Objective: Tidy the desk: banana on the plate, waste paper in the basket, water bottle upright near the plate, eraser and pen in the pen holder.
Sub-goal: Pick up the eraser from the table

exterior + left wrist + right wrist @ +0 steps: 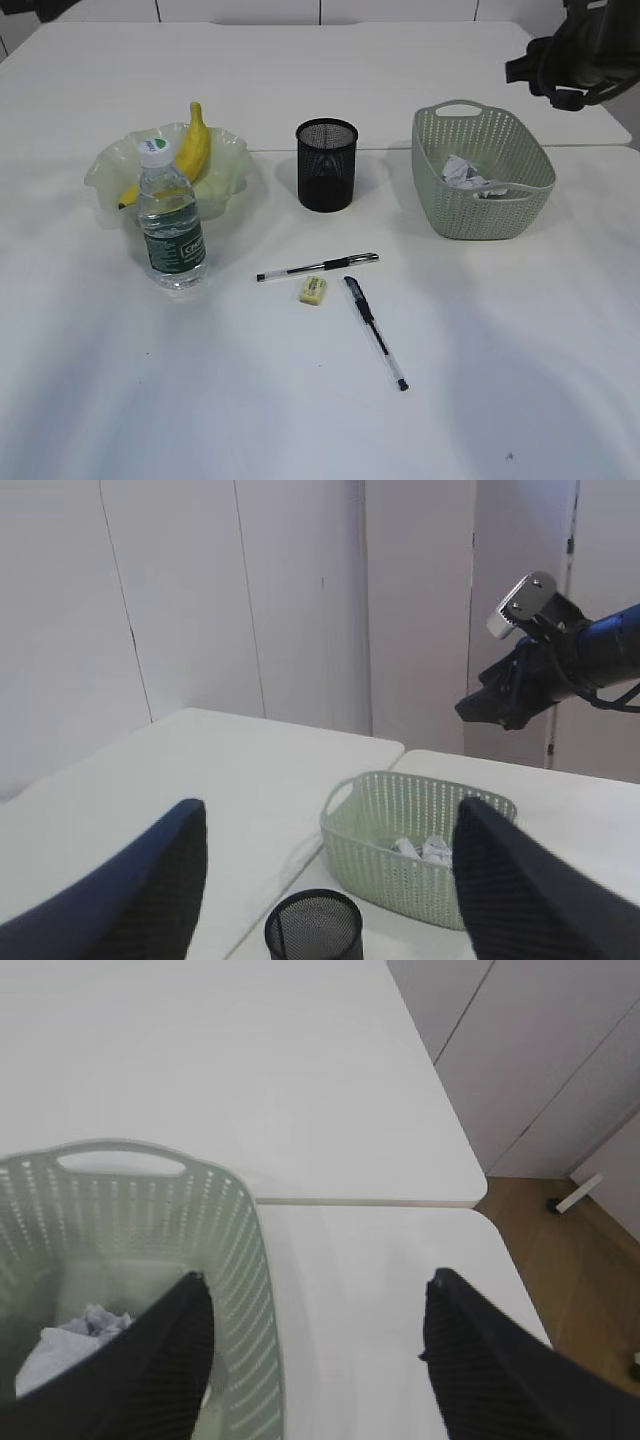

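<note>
The banana (192, 150) lies in the wavy green plate (105, 165) at the left. Just in front of the plate the water bottle (170, 215) stands upright. The waste paper (467, 175) sits inside the basket (485, 195) on the right. Two pens (318, 267) (375, 330) and the eraser (313, 290) lie on the desk (500, 380) in front of the black pen holder (326, 165). My left gripper (328, 810) hangs open and empty, high up at the left. My right gripper (316, 1278) is open and empty beside the basket's right wall (245, 1260).
The right arm (575, 55) hovers at the back right, above the basket. A seam between two tabletops runs behind the pen holder. The desk's right edge (470, 1190) and wooden floor lie beyond the basket.
</note>
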You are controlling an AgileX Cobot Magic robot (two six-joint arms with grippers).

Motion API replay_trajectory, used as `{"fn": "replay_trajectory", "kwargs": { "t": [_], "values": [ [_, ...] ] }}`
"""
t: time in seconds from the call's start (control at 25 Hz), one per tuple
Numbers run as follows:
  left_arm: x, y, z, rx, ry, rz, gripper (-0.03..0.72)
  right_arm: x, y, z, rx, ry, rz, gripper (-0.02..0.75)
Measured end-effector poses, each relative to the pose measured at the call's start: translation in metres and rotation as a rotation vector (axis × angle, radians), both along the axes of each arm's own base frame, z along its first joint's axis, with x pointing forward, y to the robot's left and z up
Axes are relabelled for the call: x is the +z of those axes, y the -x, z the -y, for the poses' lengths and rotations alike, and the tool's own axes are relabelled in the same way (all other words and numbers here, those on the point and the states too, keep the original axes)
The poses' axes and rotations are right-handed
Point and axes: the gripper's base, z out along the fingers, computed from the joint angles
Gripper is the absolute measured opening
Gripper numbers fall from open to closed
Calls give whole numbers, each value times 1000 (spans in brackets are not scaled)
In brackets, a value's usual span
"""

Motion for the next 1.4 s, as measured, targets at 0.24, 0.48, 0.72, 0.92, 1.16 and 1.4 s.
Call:
{"fn": "replay_trajectory", "kwargs": {
  "t": [0.24, 0.48, 0.72, 0.92, 1.16, 1.4],
  "values": [
    [25, 15, 1, 18, -22, 64, 536, 18, 19, -34, 97, 19, 23, 494],
    [22, 18, 1, 24, -63, 3, 483, 18, 42, -77, 222, 34, 12, 494],
    [23, 20, 2, 12, -62, -13, 465, 8, 62, -111, 318, 43, -21, 494],
    [25, 22, 3, 1, -59, -9, 464, 4, 81, -124, 343, -14, -31, 494],
    [26, 23, 3, -14, -56, -6, 461, 20, 105, -123, 392, -159, 18, 494],
    [25, 23, -4, 3, -59, -17, 429, 35, 131, -121, 481, -311, 60, 494]
  ]
}}
